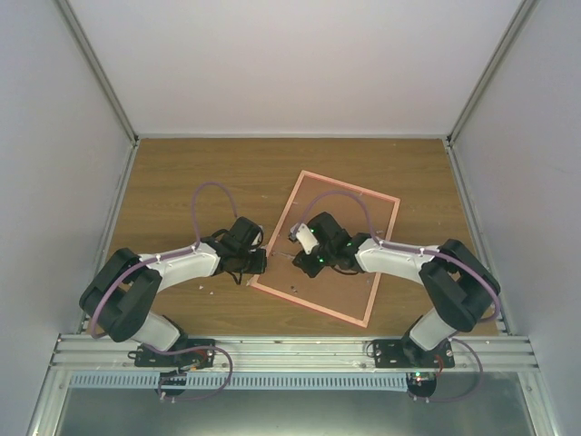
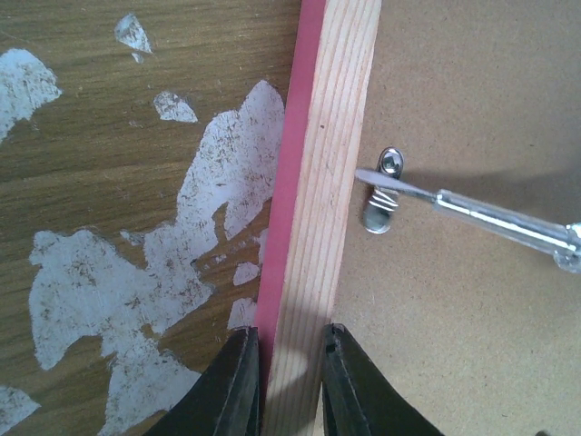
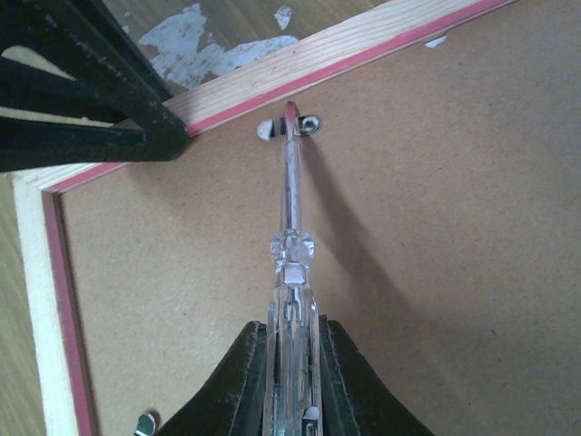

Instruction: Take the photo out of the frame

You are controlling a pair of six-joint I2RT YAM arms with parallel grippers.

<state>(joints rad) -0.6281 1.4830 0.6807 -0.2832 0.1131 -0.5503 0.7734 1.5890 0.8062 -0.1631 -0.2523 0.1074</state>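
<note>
Between the nearly closed fingers of the left gripper sits the bare wooden rail of the frame, pinched across its width so that the frame, lying face down, is pinned to the table. Just ahead and to the right of that grip, a small metal clip is fixed on the brown backing board. The right gripper is fully closed around the clear handle of a screwdriver, whose shaft runs straight out ahead of its fingers and ends with the tip on the clip. The photo is not visible; I judge it lies under the backing board, below both grippers. To do this step well, the tip should stay low against the clip and push it sideways around its fixing, clear of the rail, gently, while the left grip resists the frame sliding; too steep a push risks gouging the board or skidding off. No brand, label or writing can be read anywhere.
</note>
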